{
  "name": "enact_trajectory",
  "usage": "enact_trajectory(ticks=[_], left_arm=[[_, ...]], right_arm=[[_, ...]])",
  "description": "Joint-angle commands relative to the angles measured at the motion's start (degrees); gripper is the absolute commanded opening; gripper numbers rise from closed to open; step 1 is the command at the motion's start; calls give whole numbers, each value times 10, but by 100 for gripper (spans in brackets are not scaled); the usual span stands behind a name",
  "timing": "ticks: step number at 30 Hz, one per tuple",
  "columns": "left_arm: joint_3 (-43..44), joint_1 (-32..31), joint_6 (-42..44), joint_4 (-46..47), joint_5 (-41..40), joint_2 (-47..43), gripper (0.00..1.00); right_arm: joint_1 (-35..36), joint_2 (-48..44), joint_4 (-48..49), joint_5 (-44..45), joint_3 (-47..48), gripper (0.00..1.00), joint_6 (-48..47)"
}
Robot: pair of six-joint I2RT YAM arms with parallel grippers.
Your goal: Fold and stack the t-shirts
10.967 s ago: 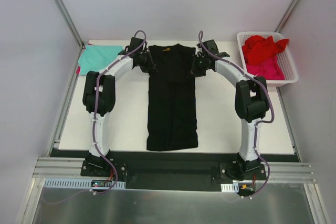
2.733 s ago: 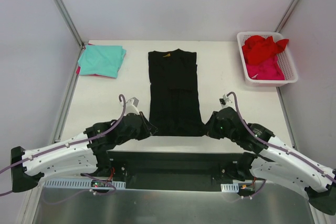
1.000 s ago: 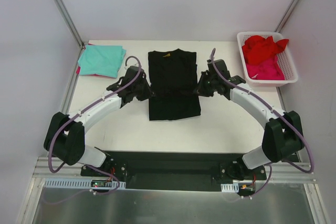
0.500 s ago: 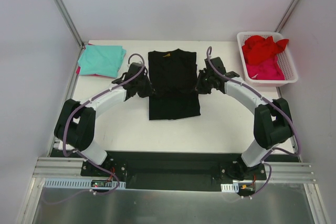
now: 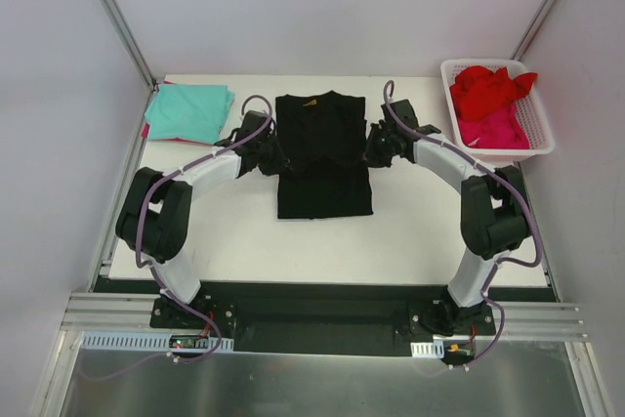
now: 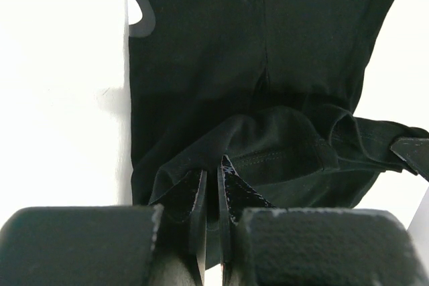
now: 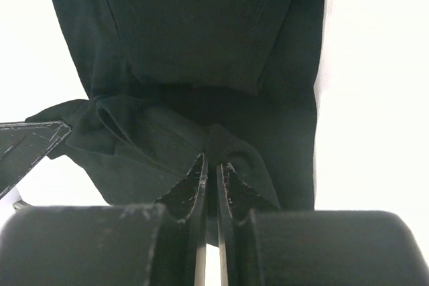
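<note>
The large black cotton t-shirt lies lengthwise in the middle of the white table, collar at the far end, and it is much shorter than it was a few seconds ago. Its near hem has been picked up off the near edge and carried away from the arm bases, so the near half now lies doubled over the body. The left gripper is at the shirt's left edge and the right gripper at its right edge, both a little farther up the cloth than half a second ago. In each wrist view the jaws are pinched almost together with a bunched fold of black hem caught between them, and the fabric sags in a soft roll between the two grips. I'd say the fold is mid-travel: the hem has not yet been laid flat, and it looks to need carrying on toward the collar and setting down evenly on both sides. A folded teal t-shirt sits at the far left corner on something pink, presumably the stack this one joins. A crumpled red t-shirt and a pink t-shirt wait in the white slotted plastic basket at the far right.
</note>
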Motion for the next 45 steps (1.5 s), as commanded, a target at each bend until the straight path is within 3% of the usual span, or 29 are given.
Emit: enact_trajectory(ticks=[1, 13, 15, 16, 18, 22, 23, 28, 35, 43, 45], left_arm=[[28, 8, 16, 22, 13, 15, 0], [35, 19, 17, 31, 15, 34, 0], [38, 26, 22, 31, 13, 33, 3], [40, 29, 29, 30, 9, 30, 6], [52, 46, 39, 31, 6, 24, 19], [77, 73, 72, 24, -1, 3, 41], [89, 77, 77, 11, -4, -8, 99], [73, 78, 80, -7, 4, -57, 99], [-50, 36, 48, 11, -5, -132, 99], [-34, -18, 72, 12, -73, -80, 99], [-23, -17, 72, 11, -73, -55, 93]], right_arm=[[-10, 7, 19, -12, 33, 1, -11], [-19, 35, 20, -21, 57, 2, -16], [-21, 42, 12, -16, 69, 24, -20], [-22, 43, 9, -15, 74, 29, -28], [-24, 42, -4, -4, 90, 43, -33], [-31, 27, -18, 0, 112, 47, -46], [-31, 23, -22, -1, 115, 47, -51], [-32, -28, -20, -8, 82, 45, -46], [-16, -59, 2, -16, 11, 37, -30], [31, -17, 1, 9, 21, 26, -21], [33, -4, 2, 7, 25, 25, -19]])
